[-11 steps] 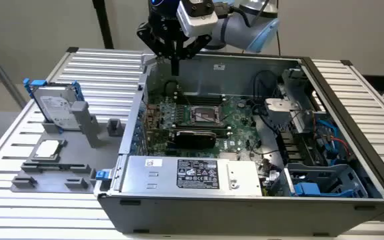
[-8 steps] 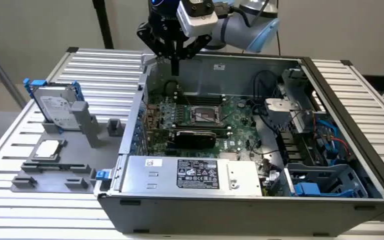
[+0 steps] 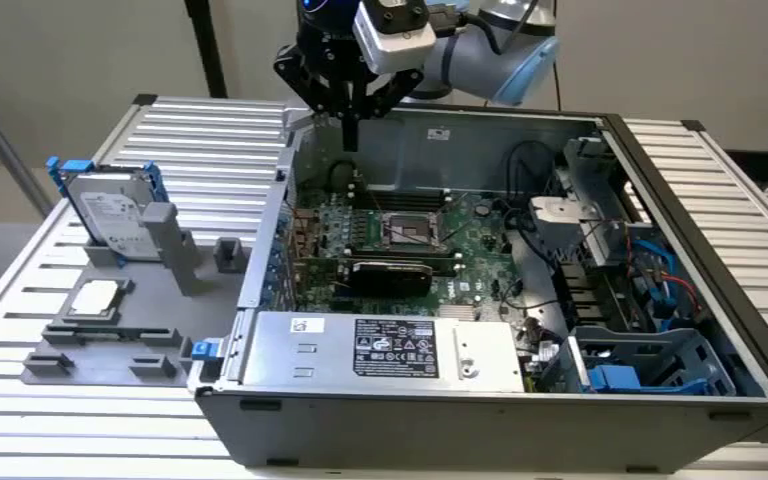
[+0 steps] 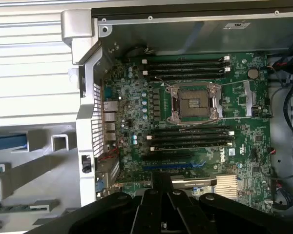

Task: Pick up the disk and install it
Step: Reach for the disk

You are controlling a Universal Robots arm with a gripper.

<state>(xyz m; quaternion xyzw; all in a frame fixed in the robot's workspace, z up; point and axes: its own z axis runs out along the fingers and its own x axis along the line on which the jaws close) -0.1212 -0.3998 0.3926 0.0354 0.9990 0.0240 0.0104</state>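
Gripper (image 3: 351,132): jaws closed, empty, above case (image 3: 491,135) wall. Disk (image 3: 107,212): upright in holder (image 3: 171,245), well apart. Risk, I judge: closed jaws would knock it over.

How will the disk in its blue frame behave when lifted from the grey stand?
The disk looks like a rigid metal slab, so probably stiff and rather heavy for its size. It stands on edge in the grey stand, so a sideways push may tip it.
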